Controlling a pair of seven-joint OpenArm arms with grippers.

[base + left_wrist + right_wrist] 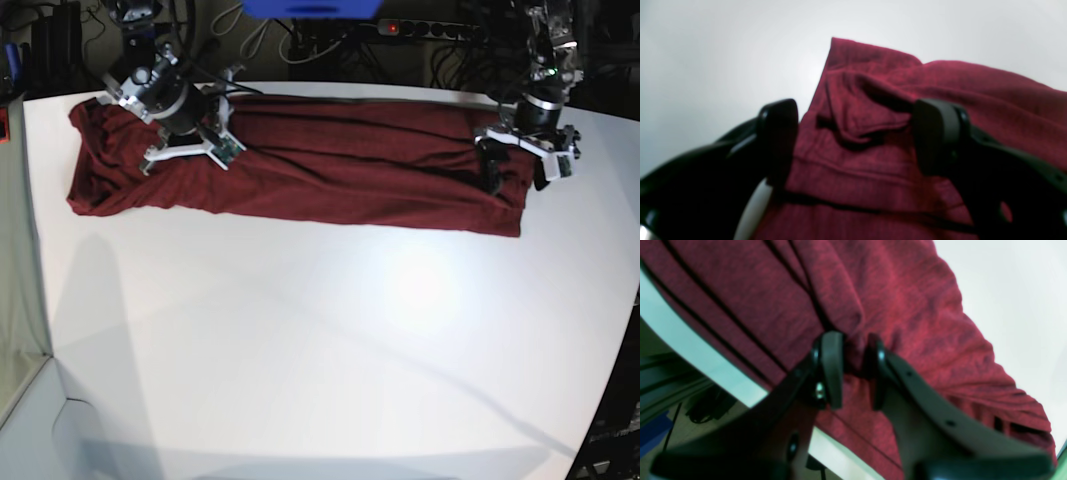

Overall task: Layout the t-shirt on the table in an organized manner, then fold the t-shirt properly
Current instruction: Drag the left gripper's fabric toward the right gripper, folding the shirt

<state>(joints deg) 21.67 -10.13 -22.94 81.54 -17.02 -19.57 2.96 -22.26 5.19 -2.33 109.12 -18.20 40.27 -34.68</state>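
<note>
The soft dark red t-shirt [300, 165] lies long across our frame's top; right jaws pinch it, left jaws gape over it.

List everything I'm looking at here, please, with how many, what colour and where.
t-shirt: one, dark red, folded into a long band along the table's far edge.
table: one, white, fills most of the base view.
power strip: one, dark with a red light, behind the table.
cables: several, dark and white, behind the table.
left gripper: one, black, open over the shirt's end, right in the base view.
right gripper: one, black, pinching a bunch of shirt, left in the base view.
</note>
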